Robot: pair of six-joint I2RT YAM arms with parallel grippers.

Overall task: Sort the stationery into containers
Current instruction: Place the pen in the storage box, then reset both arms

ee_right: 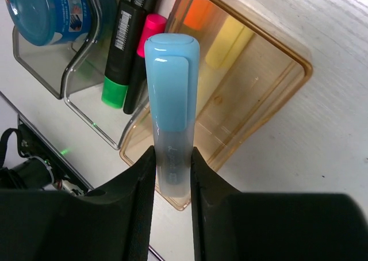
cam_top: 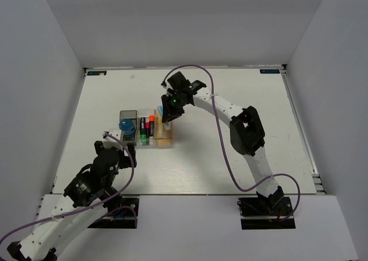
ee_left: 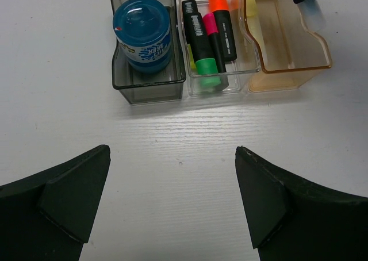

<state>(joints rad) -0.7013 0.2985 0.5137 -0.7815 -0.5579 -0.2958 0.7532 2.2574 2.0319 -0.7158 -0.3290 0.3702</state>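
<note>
**Right pincer** (ee_right: 171,157): closed on the frosted lower barrel of a pale blue capped marker (ee_right: 171,83). The marker's cap end points away from the wrist. In the top view this pincer hangs over the right end of the bin row. In the wrist view the marker lies across the near-left corner of the tan translucent rectangular bin (ee_right: 287,62). Whether the marker touches that bin cannot be told.

**Left pincer** (ee_left: 172,198): jaws spread wide and holding nothing. It sits above the white wood-grain bench (ee_left: 172,140), on the near side of the bin row and apart from it.

**Bin row:** three open-top bins joined side by side, left to right as listed below.

**Dark grey translucent rectangular bin** (ee_left: 149,91): left end of the row. It holds one small blue round jar with a printed label (ee_left: 142,34). The jar stands with its round face up and fills the bin's width.

**Clear plastic rectangular bin** (ee_left: 224,89): middle of the row. It holds short black highlighters lying lengthwise.
- The green-capped highlighter (ee_left: 206,65) lies with its cap towards the near wall.
- The pink-capped highlighter (ee_left: 210,24) lies with its cap towards the far end.
- The orange-capped highlighter (ee_left: 217,1) lies with its cap at the far end, to the right of the pink one.
- A yellow piece (ee_left: 191,58) shows beneath the green-capped highlighter. It is mostly hidden, so what it is cannot be told.

**Tan bin:** right end of the row. A pale yellow stick (ee_left: 250,2) lies along its left side, partly hidden by the wall. The right half of the floor shows bare.
</note>
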